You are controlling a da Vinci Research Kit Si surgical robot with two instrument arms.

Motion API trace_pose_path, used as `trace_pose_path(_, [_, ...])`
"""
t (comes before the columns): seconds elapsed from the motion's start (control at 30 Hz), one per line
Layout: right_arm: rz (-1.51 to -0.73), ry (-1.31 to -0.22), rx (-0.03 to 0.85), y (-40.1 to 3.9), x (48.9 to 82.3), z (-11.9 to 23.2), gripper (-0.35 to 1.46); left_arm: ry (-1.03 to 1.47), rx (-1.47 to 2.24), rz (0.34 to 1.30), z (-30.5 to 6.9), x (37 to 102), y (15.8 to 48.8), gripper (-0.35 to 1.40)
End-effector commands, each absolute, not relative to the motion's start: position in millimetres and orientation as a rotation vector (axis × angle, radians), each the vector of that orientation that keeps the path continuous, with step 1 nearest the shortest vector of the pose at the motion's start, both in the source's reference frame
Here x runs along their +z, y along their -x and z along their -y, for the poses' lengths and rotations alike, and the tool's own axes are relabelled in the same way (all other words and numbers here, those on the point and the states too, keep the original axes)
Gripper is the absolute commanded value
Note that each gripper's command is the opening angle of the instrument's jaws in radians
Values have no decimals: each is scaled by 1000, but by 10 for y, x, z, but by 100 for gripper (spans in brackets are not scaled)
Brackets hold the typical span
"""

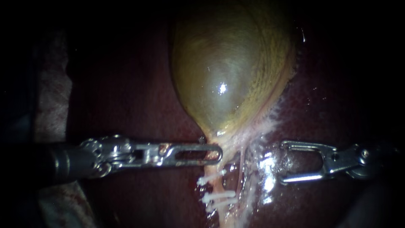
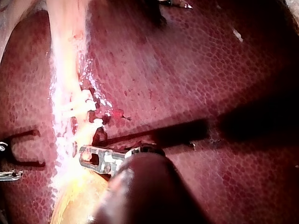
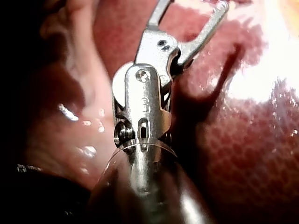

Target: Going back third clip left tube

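Left tube (image 1: 212,169): a pale tube at the near end of the field. It runs down from the gallbladder's neck, lies on the liver, and is the left one of two pale strands there.
Clips: an upper clip (image 1: 209,180) and a lower group (image 1: 218,198), all white, cross the left tube. The number of clips in the lower group is two.
Left instrument (image 1: 217,153): enters level from the left. Its slotted jaws lie together and are clamped on the narrow foot of the gallbladder, where the left tube begins, just above the upper clip.
Right instrument (image 1: 283,162): enters from the right. Its jaws are spread wide with a clear gap, and only liver shows between them. It stands apart from both strands, its tips pointing toward them.
Frayed tissue (image 1: 258,169): whitish and glistening, lying between the strands and the right instrument's tips.
Gallbladder (image 1: 228,71): an olive-green sac beyond the instruments, full and tapering to its neck.
Liver (image 1: 139,105): a dark red surface under everything.
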State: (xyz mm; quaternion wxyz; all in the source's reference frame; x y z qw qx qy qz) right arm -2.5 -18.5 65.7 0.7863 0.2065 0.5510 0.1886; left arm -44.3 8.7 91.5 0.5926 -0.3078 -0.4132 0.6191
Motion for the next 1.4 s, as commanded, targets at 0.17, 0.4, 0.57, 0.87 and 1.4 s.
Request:
trace_pose_path(0.17, [-1188, -444, 406, 26, 658, 187, 60, 716, 1440, 963, -87, 923, 455, -35])
trace_pose_path(0.4, [-1189, -443, 406, 26, 660, 188, 60, 718, 1440, 961, -91, 935, 470, -35])
trace_pose_path(0.57, [-1189, -442, 406, 26, 662, 190, 60, 719, 1439, 961, -93, 943, 480, -35])
trace_pose_path(0.87, [-1190, -440, 405, 26, 663, 192, 60, 721, 1439, 960, -93, 949, 487, -35])
trace_pose_path(1.4, [-1190, -438, 404, 27, 666, 193, 60, 720, 1439, 962, -93, 949, 488, -35])
